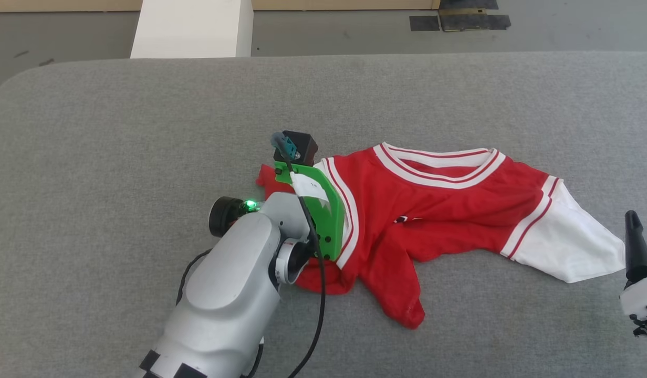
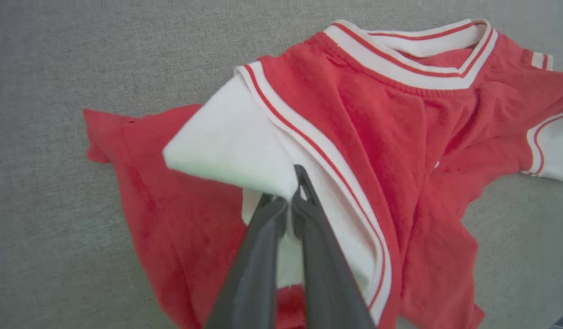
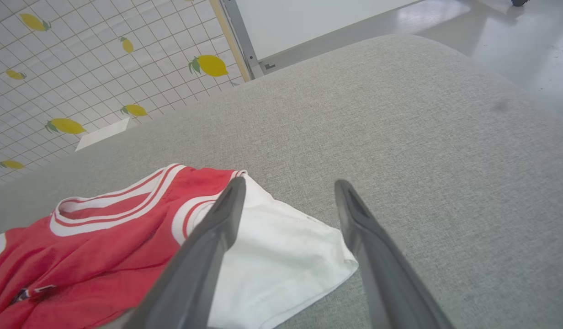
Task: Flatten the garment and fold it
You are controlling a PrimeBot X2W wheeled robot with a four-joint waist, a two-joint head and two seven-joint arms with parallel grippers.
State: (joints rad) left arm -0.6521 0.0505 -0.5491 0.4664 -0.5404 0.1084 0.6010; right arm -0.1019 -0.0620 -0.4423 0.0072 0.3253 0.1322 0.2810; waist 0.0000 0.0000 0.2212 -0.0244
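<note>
Pinching: the left gripper (image 2: 294, 194) has its two dark fingers drawn together on a fold of white sleeve cloth, which rises into a peak just past the fingertips.
Garment: the garment (image 1: 434, 210), a red jersey with white sleeves and white-red striped trim, lies crumpled on the grey table (image 1: 145, 115). It spreads from under the left gripper out toward the right gripper (image 3: 286, 187).
Near sleeve: the near sleeve (image 2: 226, 141) is the part being pinched. Its striped band runs just right of the fingers in the left wrist view, and red cloth lies on either side of them.
Collar: the collar (image 2: 414, 59) sits ahead of the left fingertips and off to their right.
Right gripper: its fingers stand well apart with nothing between them. Its left finger crosses in front of the garment's far end in its wrist view; it does not touch the cloth.
Far sleeve: the far sleeve (image 3: 286, 260) lies flat on the table, its corner showing between the right gripper's two fingers.
Hem: a red flap (image 1: 402, 299) trails back toward the robot, right of the left forearm (image 1: 234, 283).
Bracket: a green bracket (image 1: 323, 210) on the left wrist hides that gripper's fingers in the head view.
</note>
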